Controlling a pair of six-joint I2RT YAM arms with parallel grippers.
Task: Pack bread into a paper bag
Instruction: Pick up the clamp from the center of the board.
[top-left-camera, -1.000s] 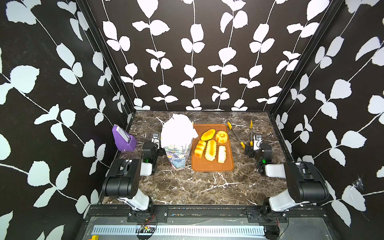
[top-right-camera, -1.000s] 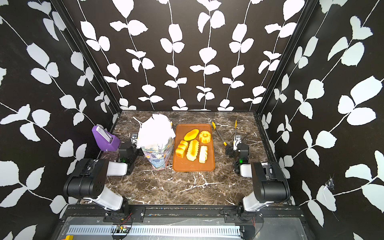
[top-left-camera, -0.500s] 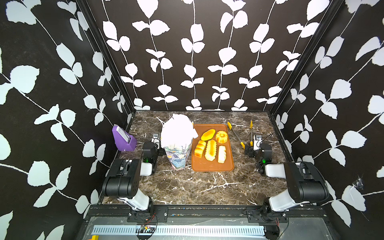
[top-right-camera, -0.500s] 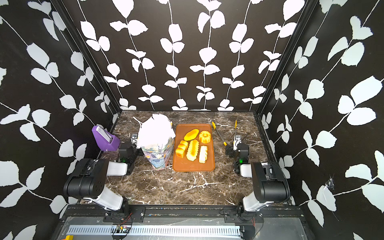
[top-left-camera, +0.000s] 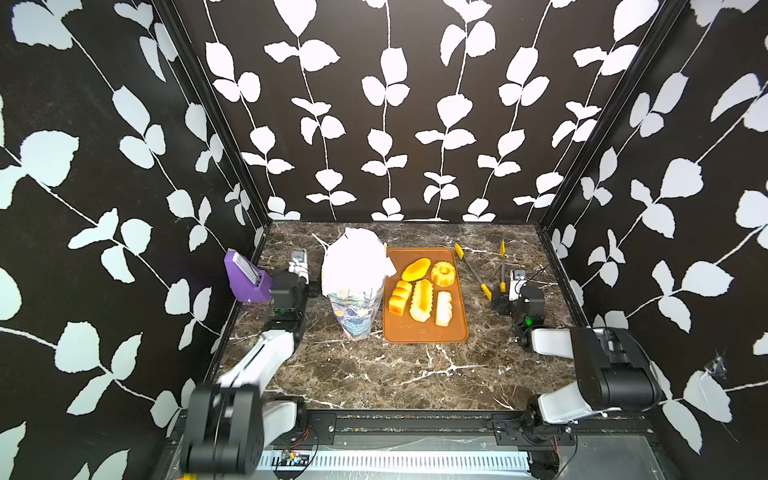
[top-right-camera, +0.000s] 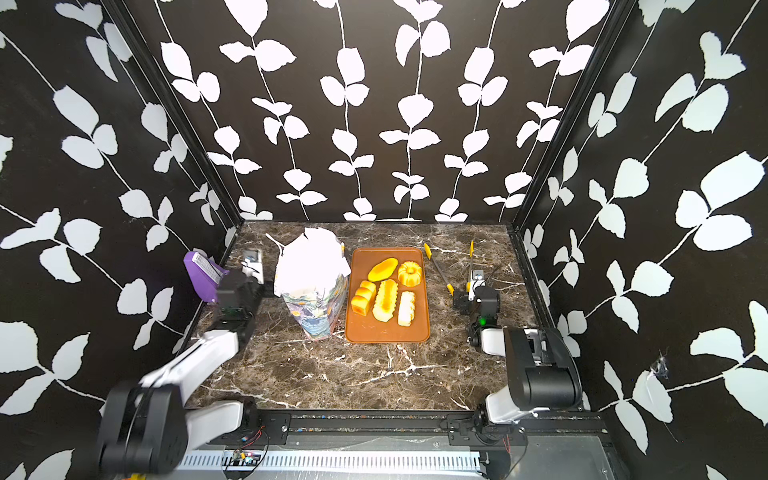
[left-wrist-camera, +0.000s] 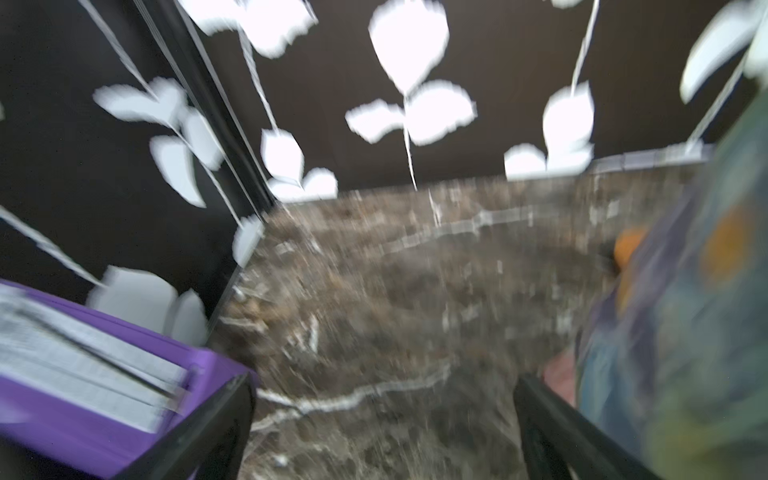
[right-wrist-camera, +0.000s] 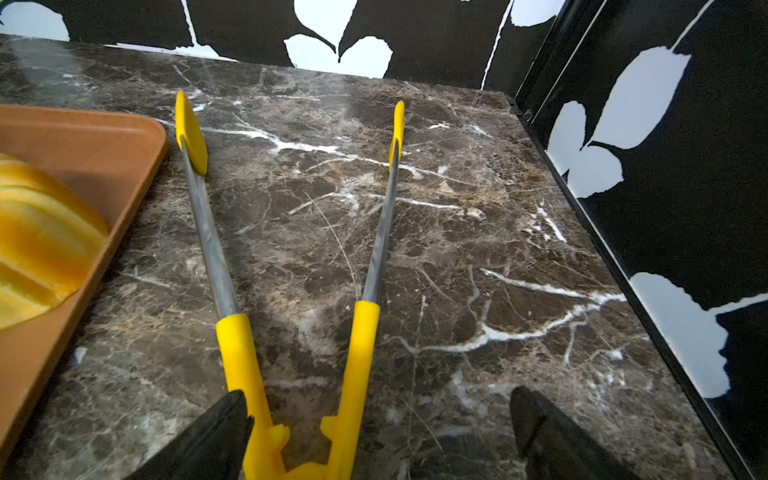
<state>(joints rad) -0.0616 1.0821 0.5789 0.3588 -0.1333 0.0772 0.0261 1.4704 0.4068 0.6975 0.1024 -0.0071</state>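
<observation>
The bread (top-left-camera: 422, 300) lies on the orange tray (top-left-camera: 424, 332). It looks shiny, hard and light, so I would pinch each piece across its middle. The thin paper bag (top-left-camera: 355, 274) stands just beside the tray. My left gripper (left-wrist-camera: 384, 382) and right gripper (right-wrist-camera: 378, 399) are both wide apart, empty.

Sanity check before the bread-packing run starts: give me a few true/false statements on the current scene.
1. All five glossy golden toy pastries lie on the orange-brown tray. True.
2. The floral paper bag stands on the tray. False: it stands on the marble table, beside the tray.
3. The right gripper has its fingers shut on the yellow-handled metal tongs. False: the fingers are open, either side of the tongs' handle end.
4. The purple box sits by the left gripper. True.
</observation>
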